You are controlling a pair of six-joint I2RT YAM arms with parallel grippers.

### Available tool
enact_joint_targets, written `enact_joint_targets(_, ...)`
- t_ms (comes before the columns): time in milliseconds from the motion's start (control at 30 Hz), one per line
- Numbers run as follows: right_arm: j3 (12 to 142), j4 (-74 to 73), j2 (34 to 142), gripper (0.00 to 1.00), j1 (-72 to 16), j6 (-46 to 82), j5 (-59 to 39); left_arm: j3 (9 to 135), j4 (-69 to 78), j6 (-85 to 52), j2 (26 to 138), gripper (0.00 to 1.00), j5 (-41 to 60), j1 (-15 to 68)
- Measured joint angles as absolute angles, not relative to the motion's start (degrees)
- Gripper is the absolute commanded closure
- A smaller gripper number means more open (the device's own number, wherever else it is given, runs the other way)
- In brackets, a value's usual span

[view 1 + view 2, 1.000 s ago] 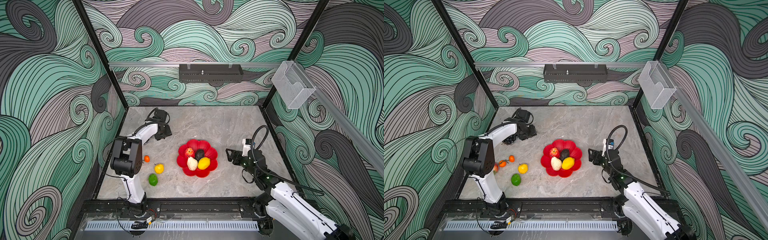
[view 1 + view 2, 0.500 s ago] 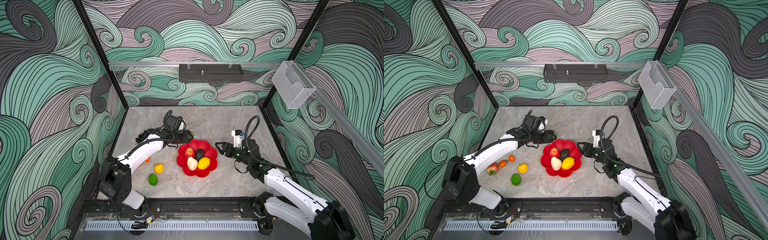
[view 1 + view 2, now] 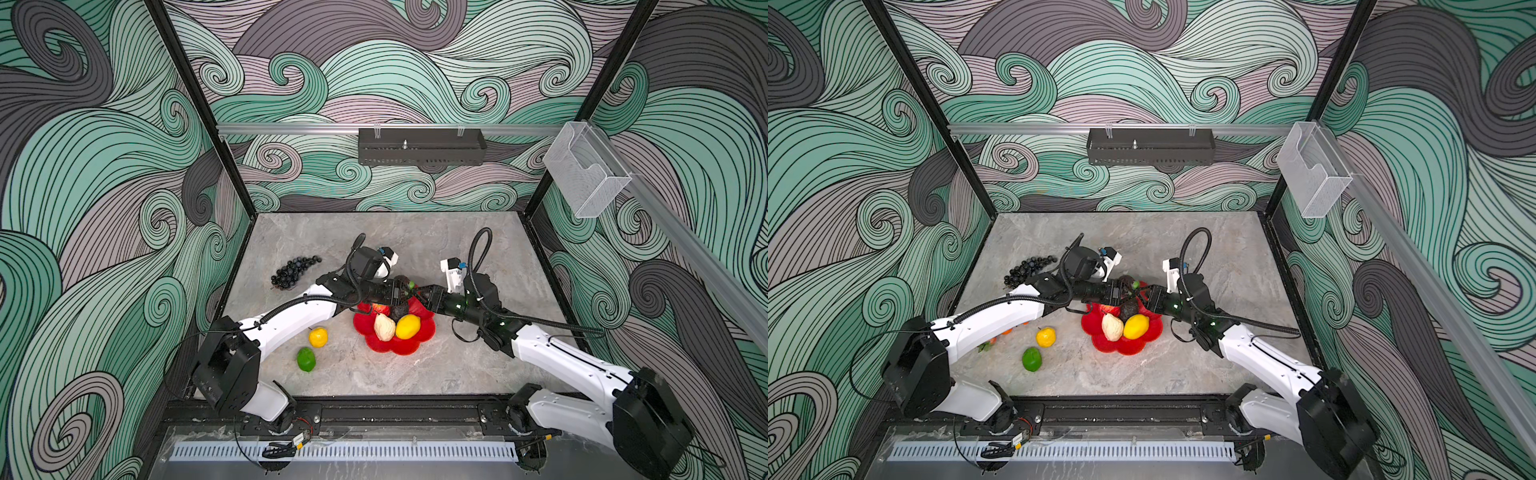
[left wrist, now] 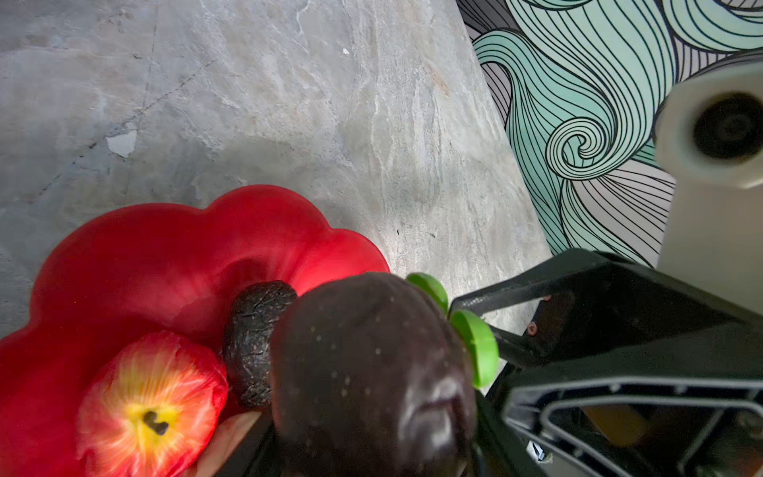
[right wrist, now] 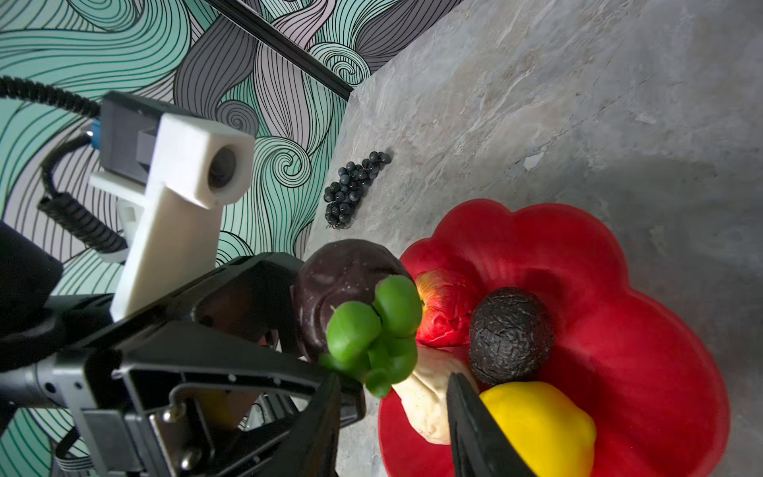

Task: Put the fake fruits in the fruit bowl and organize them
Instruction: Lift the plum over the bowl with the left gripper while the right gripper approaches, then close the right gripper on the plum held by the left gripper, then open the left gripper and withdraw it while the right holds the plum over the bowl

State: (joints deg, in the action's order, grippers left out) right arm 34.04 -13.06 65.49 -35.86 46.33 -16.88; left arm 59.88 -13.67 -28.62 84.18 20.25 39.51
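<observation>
Both arms have come together over the fruit bowl (image 3: 415, 343) in the middle of the table (image 3: 374, 241). The left gripper (image 3: 400, 289) jaws hold a dark purple fruit (image 4: 363, 371); the right gripper (image 3: 417, 291) jaws, open, flank its green leaves (image 5: 375, 326).

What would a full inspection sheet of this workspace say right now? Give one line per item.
Surface: grey marbled table, one pale chip.
Job's things: red fruit bowl holds apple, avocado, pear, lemon; round yellow fruit, lime and grape bunch lie on the table to its left; dark purple fruit is held over the bowl's far edge.
Clutter: nothing seen.
Grippers: left gripper has its jaws shut on the dark purple fruit; right gripper has its jaws apart at its green leaves.
Cables: black hose loops above each wrist; thin cable trails beside the right arm.
Surroundings: wave-patterned walls, black tray, white mesh basket.
</observation>
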Motion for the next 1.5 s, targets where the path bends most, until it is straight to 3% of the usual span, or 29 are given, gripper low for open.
enact_joint_targets(733,35.2,-9.3,64.7,0.99,-37.8,43.8,-14.4,58.2,-12.7,-27.0,83.6,0.50,21.7,40.5)
enact_joint_targets(800,35.6,-8.0,64.3,1.00,-38.3,43.1,-13.6,58.0,-12.6,-26.7,83.4,0.46,21.7,40.6)
enact_joint_targets(1000,38.1,-3.4,63.2,1.00,-40.0,39.6,-10.5,56.1,-12.4,-25.8,80.2,0.20,20.9,41.0)
enact_joint_targets(1133,40.9,2.1,63.0,1.00,-40.3,36.1,-7.2,52.9,-12.4,-25.4,74.7,0.12,15.6,41.1)
enact_joint_targets(1500,54.5,22.2,70.6,1.00,-43.4,24.1,-0.6,36.3,-10.6,-23.5,51.2,0.10,-15.5,40.8)
